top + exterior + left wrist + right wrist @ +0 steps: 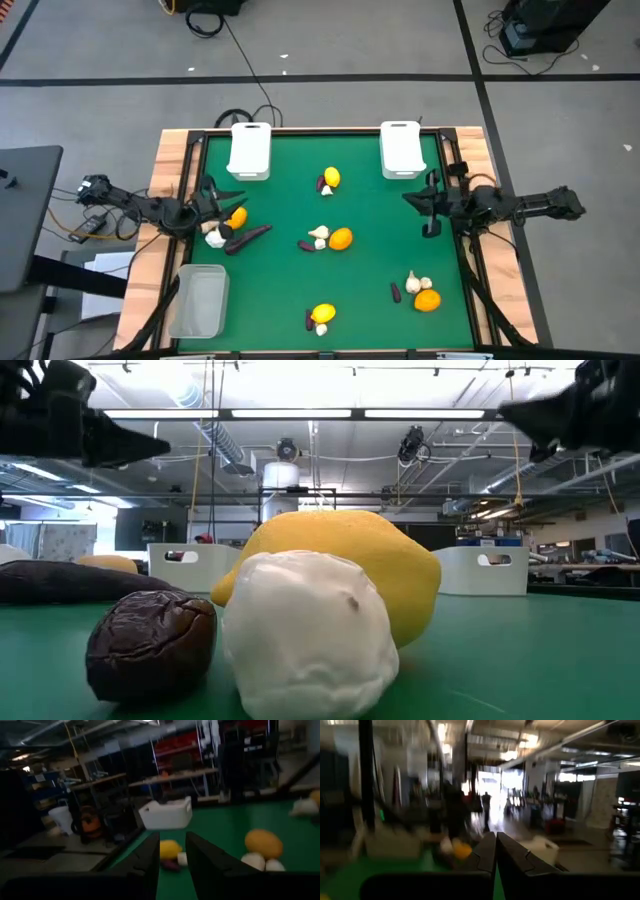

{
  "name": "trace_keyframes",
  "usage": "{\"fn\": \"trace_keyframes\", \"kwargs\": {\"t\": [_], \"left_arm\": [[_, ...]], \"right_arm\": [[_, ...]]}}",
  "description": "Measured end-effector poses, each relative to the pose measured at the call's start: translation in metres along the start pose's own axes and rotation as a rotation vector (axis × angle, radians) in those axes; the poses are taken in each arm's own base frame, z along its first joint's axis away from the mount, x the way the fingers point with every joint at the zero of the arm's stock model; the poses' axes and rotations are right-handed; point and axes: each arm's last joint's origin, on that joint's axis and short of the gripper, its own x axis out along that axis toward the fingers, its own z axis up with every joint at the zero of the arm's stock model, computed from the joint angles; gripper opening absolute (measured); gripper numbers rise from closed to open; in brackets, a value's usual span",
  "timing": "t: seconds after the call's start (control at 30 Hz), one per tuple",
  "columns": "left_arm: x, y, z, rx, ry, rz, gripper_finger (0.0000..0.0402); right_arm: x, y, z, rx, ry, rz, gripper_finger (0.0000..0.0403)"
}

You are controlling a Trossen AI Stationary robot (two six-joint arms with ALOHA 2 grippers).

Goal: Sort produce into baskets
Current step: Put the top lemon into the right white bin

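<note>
Green felt tabletop [370, 300]: left hand [222, 197] spread, empty, above near-left cluster; round orange citrus [237, 217] at its 5 o'clock, long purple eggplant [248, 238] beyond. Right hand [416, 201] clenched, empty, far off.

High cam looks straight down on the table [270, 290]. Low cam sits at mat level, v. close to a lemon [345, 565]. Wrist cams face across; both catch a white bin [166, 813].
</note>
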Motion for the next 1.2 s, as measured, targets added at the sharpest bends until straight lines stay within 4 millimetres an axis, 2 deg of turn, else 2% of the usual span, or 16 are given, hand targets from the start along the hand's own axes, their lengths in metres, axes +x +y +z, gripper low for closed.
{"fn": "trace_keyframes", "kwargs": {"t": [0.07,0.13,0.27,0.4,0.53,0.67,0.9,1.07,1.2], "left_arm": [[0.0,0.001,0.002,-0.018,-0.018,0.005,0.0101],[0.0,0.001,0.003,-0.028,-0.028,0.008,0.0101],[0.0,0.003,0.009,-0.101,-0.076,0.02,0.0101],[-0.001,0.007,0.017,-0.215,-0.137,0.058,0.0101],[-0.002,0.009,0.02,-0.261,-0.164,0.085,0.0101],[-0.002,0.009,0.02,-0.267,-0.163,0.082,0.0101],[-0.002,0.008,0.019,-0.311,-0.155,0.076,0.0101],[0.001,0.004,0.011,-0.369,-0.08,0.094,0.0102],[0.005,0.001,0.007,-0.384,-0.034,0.12,0.0112]], "right_arm": [[0.0,0.0,0.008,0.09,-0.081,-0.001,0.0026],[-0.001,-0.002,0.016,0.107,-0.162,-0.018,0.0026],[-0.003,-0.007,0.024,0.134,-0.242,-0.18,0.0026],[-0.004,-0.013,0.014,0.204,-0.156,-0.415,0.0026],[-0.005,-0.017,0.003,0.138,-0.05,-0.591,0.0026],[-0.007,-0.021,0.003,0.117,-0.045,-0.754,0.0026],[0.0,-0.021,0.009,0.069,0.099,-0.662,0.0026],[0.013,-0.02,0.015,0.146,0.221,-0.512,0.0026],[0.026,-0.022,0.011,0.178,0.398,-0.434,0.0026]]}}
